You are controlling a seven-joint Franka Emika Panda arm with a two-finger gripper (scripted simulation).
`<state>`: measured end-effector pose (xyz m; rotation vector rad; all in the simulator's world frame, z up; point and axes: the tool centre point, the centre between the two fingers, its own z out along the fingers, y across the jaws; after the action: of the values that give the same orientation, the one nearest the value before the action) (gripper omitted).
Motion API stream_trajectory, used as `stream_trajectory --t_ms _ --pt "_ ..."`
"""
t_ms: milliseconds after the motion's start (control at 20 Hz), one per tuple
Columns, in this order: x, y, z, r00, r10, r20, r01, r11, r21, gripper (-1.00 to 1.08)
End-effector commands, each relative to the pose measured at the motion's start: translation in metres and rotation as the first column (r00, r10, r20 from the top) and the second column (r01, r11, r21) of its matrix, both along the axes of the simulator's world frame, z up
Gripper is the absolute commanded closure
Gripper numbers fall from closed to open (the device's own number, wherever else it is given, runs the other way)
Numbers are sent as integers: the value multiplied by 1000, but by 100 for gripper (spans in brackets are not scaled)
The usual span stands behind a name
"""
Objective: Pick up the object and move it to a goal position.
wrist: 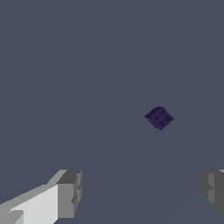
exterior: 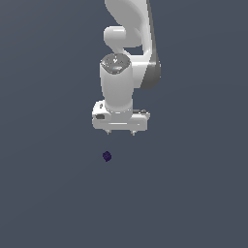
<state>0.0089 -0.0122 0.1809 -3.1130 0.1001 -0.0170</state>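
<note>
Object (wrist: 159,118), small blocky dark-purple lump with studded face, apart from smooth white gripper's (wrist: 140,192) wide-spread jaws.

The white arm (exterior: 130,34) is seen descending from the top of the exterior view, wrist pointed straight down. The gripper (exterior: 120,132) is held with jaws spread wide; nothing is held between the grey fingertips (wrist: 70,194).

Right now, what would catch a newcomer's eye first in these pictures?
The big white robot arm hangs in the upper middle of the exterior view, its gripper open and empty. Just below it, apart, lies a tiny dark purple block on plain grey ground; the wrist view shows studs on it.
</note>
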Motion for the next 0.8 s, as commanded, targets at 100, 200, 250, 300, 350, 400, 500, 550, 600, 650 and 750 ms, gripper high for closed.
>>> stream_trajectory --t_ms 100,200,250,300,350,400,500,550,600,650,750 --pt "1 -1 2 1000 1 3 -1 1000 -3 -92" --pt "2 -4 6 1000 5 12 -5 1000 -11 -92" --pt "3 -6 9 1000 8 18 -8 1000 -16 -92" --pt "5 -8 13 1000 11 25 -11 1000 -23 -92" --pt "6 -10 15 999 14 30 -13 1000 -27 -92" --pt "6 -11 17 999 16 33 -15 999 -31 -92" --pt "7 -12 18 999 18 36 -17 999 -33 -92" --pt "7 -12 18 999 18 35 -17 999 -32 -92" --pt "6 -11 18 999 16 34 -15 999 -31 -92" --pt "6 -11 18 999 15 34 -14 999 -31 -92" --pt "6 -11 18 999 16 34 -15 999 -31 -92"
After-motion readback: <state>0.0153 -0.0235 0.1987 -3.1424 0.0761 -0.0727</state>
